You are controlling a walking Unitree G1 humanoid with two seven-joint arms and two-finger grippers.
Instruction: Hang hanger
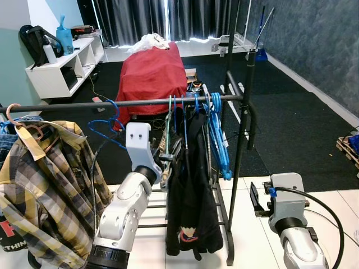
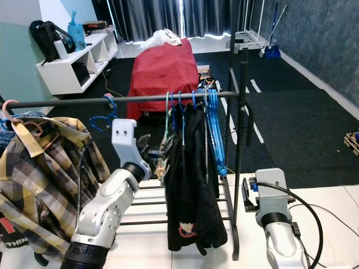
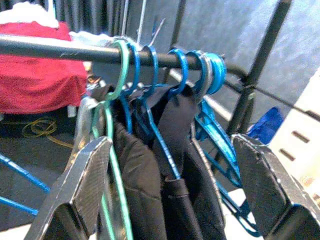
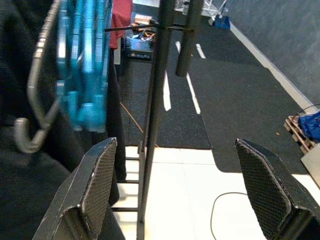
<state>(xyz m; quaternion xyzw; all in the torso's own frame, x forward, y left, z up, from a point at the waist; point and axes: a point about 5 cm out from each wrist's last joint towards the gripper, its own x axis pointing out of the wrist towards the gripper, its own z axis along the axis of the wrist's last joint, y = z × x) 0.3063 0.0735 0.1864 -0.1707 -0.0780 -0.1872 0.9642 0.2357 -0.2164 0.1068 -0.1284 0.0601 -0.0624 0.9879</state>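
Note:
A dark rail (image 1: 140, 102) of a clothes rack runs across in front of me. On it hang a green hanger (image 3: 117, 75), several blue hangers (image 3: 210, 65) and a black garment (image 1: 193, 190). My left gripper (image 3: 170, 145) is raised just in front of the green hanger and the black garment, open, with nothing between its fingers. A lone blue hanger (image 1: 106, 123) hangs on the rail further left. My right gripper (image 4: 175, 145) is held low beside the rack's right upright post (image 1: 244, 140), open and empty.
A plaid shirt (image 1: 45, 185) on a pink hanger (image 1: 11, 109) hangs at the rail's left end. Behind the rack stand a red-covered piece of furniture (image 1: 151, 73) and a white shelf (image 1: 61, 61). A cable (image 4: 225, 210) lies on the white floor.

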